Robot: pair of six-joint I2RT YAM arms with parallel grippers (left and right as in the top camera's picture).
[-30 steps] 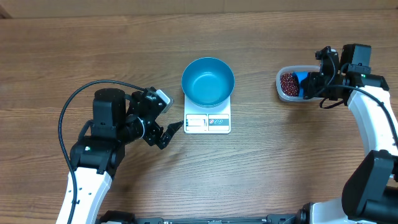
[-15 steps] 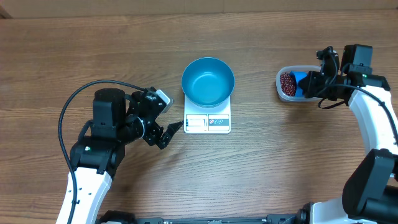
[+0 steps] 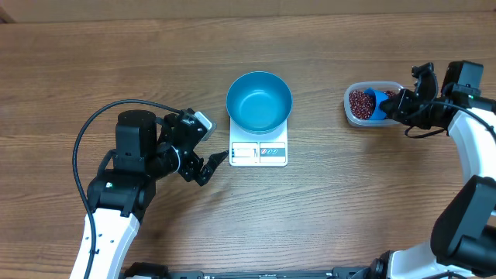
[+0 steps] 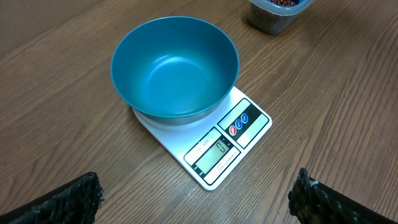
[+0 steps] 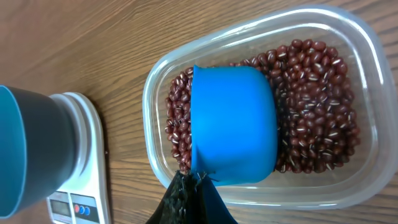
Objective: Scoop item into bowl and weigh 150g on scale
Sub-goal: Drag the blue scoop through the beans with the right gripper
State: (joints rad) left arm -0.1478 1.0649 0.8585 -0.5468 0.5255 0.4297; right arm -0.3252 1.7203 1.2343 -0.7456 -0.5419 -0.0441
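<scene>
- The right pincer (image 3: 399,103) has drawn back rightward; clamped on the scoop (image 5: 233,124), it digs for a load.
- The left pincer (image 4: 196,186) hangs wide near the scale (image 3: 259,153), clear of pouring.
- The bowl (image 3: 259,101) sits empty on the scale, ready for weighing.
- The beans (image 5: 311,112) all lie in the tub (image 5: 367,56).

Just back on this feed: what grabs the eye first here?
The empty teal bowl sitting on the white scale at mid-table stands out first. On the right, the bright blue scoop lies among maroon beans in the clear tub, gripped by the right end effector. The left end effector is open just left of the scale.
</scene>
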